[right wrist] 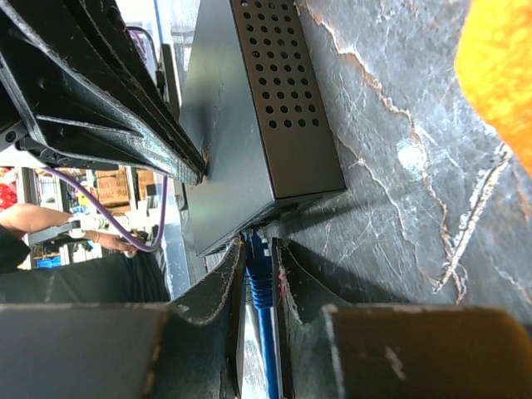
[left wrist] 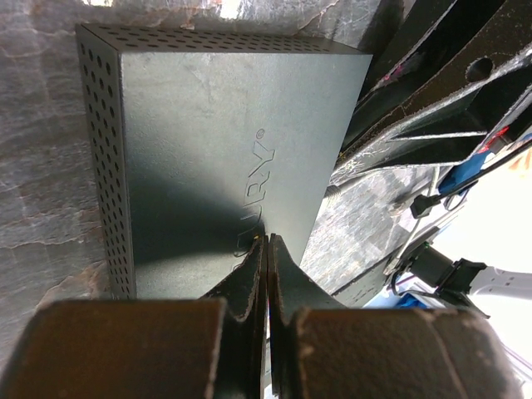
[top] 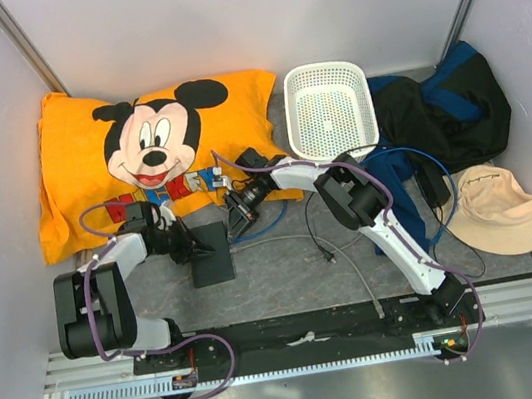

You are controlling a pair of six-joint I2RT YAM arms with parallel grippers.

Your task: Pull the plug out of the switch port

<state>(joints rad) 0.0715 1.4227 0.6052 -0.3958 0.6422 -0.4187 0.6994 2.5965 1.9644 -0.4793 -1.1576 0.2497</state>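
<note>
Right now I am pressing my left gripper [left wrist: 266,249] onto the flat, matte dark-grey rectangular switch port [left wrist: 224,150]. Its two fingers are lying closed against each other with nothing between them, and their tips are touching the top face near the embossed lettering. The switch port is lying flat on the grey marbled tabletop [top: 279,278], at about 8 o'clock from the middle of the top view, and my left gripper is coming onto it from its 10 o'clock side. My right gripper [right wrist: 258,247] is reaching in from its 1 o'clock side, with its fingers clamping tight on the blue plastic plug [right wrist: 254,278]. The plug's front end is meeting the narrow socket edge of the switch port; how deep it is sitting I cannot tell. An orange cartoon-mouse pillow [top: 137,149] is lying at 11 o'clock of the switch port. A white plastic mesh basket [top: 330,108] is sitting at 1 o'clock, well apart.
</note>
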